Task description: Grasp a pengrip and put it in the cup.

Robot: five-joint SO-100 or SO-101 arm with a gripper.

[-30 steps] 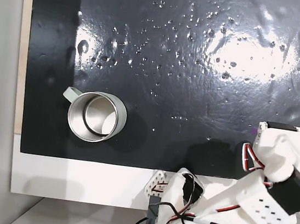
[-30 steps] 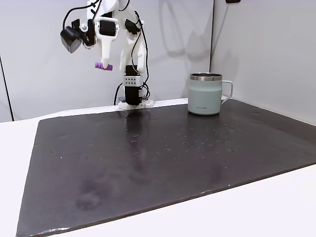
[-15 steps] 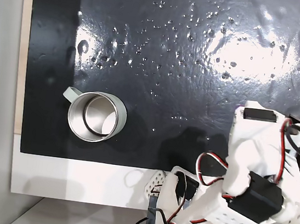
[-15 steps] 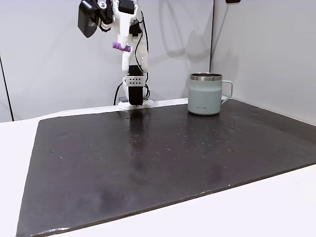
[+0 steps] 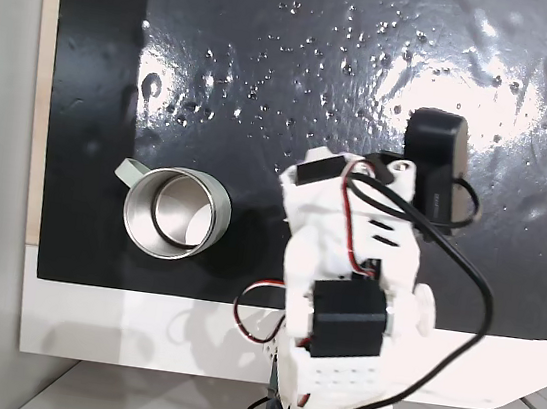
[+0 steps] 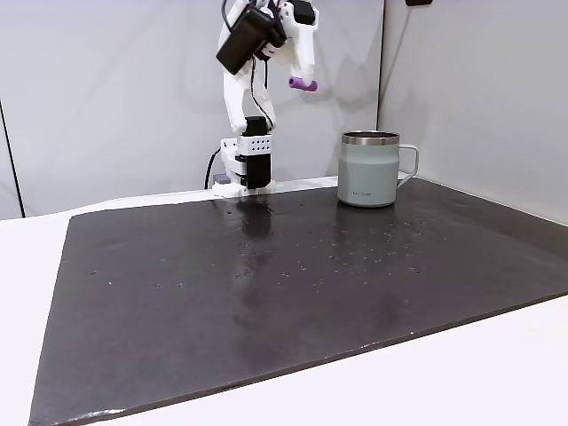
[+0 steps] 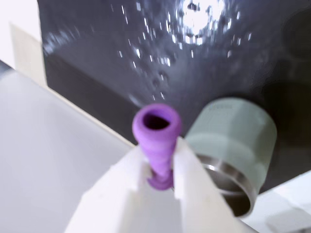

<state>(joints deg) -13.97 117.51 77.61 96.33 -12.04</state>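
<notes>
My gripper [image 7: 159,167] pinches the pengrip [image 7: 156,136] tight, high above the mat [image 6: 293,284]; the cup [image 6: 369,169] bears tiny unreadable print.

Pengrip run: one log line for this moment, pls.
phase: carry | gripper: shut on pengrip | pengrip: held high above mat | cup: upright, empty, not yet reached

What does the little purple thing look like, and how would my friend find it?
Look at the big black mat and follow the white robot arm up to its gripper. The pen grip is pinched there, high in the air. It is a tiny ribbed purple tube, far smaller than the grey-green mug.
</notes>
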